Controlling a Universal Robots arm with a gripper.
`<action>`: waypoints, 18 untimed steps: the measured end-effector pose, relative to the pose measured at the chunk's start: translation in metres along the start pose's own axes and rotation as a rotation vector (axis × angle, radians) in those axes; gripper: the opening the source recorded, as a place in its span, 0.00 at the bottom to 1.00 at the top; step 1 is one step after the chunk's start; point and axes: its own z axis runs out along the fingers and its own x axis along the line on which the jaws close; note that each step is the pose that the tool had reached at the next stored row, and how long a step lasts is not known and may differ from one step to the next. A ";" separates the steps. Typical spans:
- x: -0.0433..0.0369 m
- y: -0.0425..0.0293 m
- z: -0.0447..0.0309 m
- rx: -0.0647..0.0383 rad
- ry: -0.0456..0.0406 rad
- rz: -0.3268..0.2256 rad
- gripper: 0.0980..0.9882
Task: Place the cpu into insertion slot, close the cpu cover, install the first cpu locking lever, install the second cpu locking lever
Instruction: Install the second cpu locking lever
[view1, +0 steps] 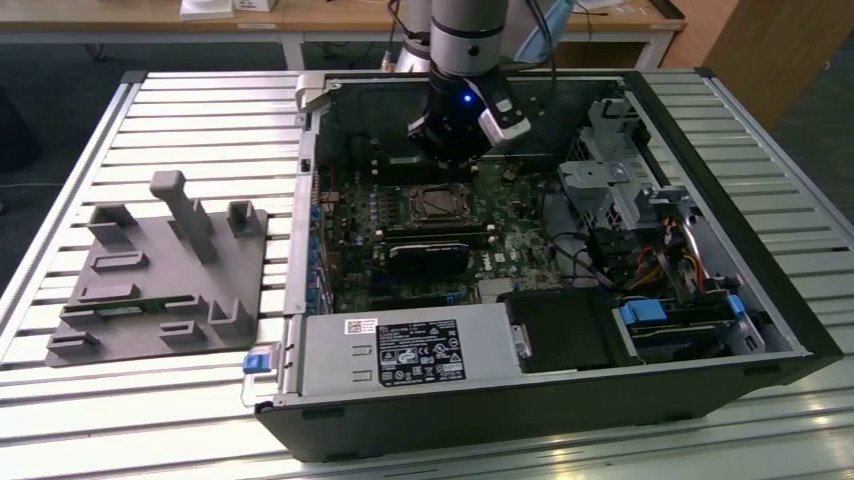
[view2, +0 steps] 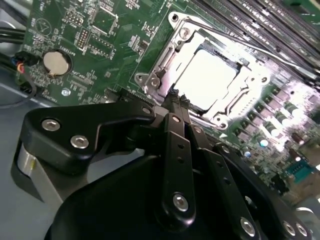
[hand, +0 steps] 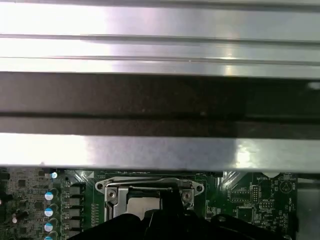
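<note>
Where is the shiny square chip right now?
The silver-grey square cpu sits in the metal-rimmed insertion slot on the green motherboard, framed by the silvery cpu cover, just beyond the black gripper in the second wrist view.

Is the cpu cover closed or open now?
Closed, it seems: in the second wrist view the cpu cover lies flat around the cpu. The gripper is at its edge.

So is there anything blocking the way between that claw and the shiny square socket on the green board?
Nothing visible does. In the second wrist view the gripper tips sit right at the edge of the cpu cover, which lies closed around the cpu. In the exterior view the insertion slot lies just below the arm, uncovered.
</note>
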 end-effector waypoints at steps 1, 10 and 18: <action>-0.0001 0.0000 -0.0029 0.000 0.0000 0.000 0.01; -0.0004 -0.0003 -0.0234 0.000 -0.0001 0.000 0.01; -0.0003 -0.0127 -0.0235 0.000 0.0000 0.000 0.01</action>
